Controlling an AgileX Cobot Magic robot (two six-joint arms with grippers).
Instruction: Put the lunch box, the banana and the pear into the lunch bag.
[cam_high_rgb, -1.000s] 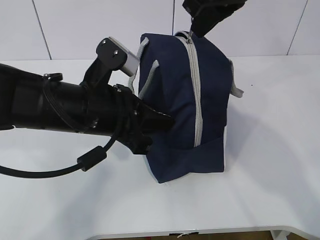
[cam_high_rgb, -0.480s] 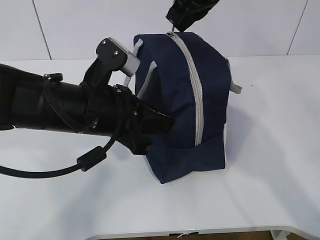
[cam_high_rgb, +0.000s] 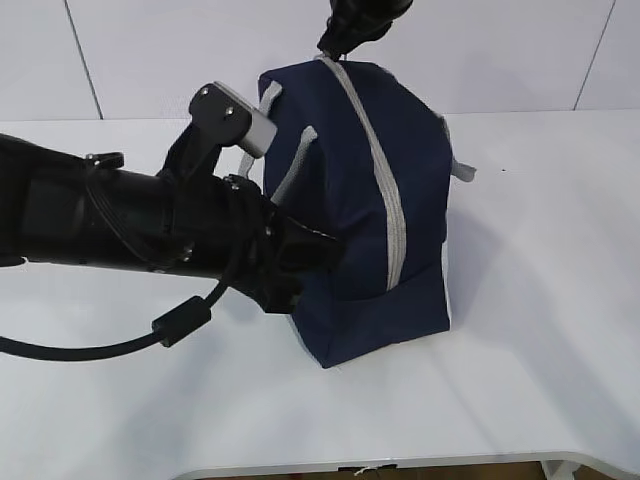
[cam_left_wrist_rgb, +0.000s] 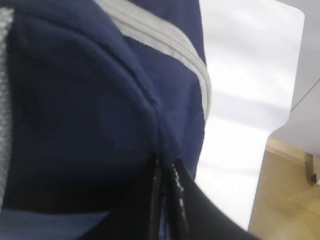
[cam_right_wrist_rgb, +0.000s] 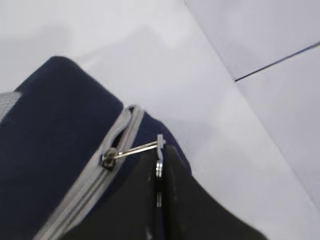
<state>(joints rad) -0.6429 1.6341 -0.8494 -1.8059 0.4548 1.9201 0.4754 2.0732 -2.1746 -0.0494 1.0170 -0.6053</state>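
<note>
here the lunch bag (cam_high_rgb: 365, 210) stands on the white tabletop (cam_high_rgb: 540, 300), leaning a little, its grey zipper (cam_high_rgb: 375, 165) running over the top and down the near face. the right claw (cam_right_wrist_rgb: 160, 170) is closed tight on the ring pull (cam_right_wrist_rgb: 159, 150) at the far top corner, seemingly so the slider can be drawn along the track. the left claw (cam_left_wrist_rgb: 165, 200) is closed too, pinching a fold of navy fabric on the bag's side, probably to keep the bag from sliding or tipping under that pull. the lunch box, banana and pear are nowhere in view; whether they sit inside cannot be told.
</note>
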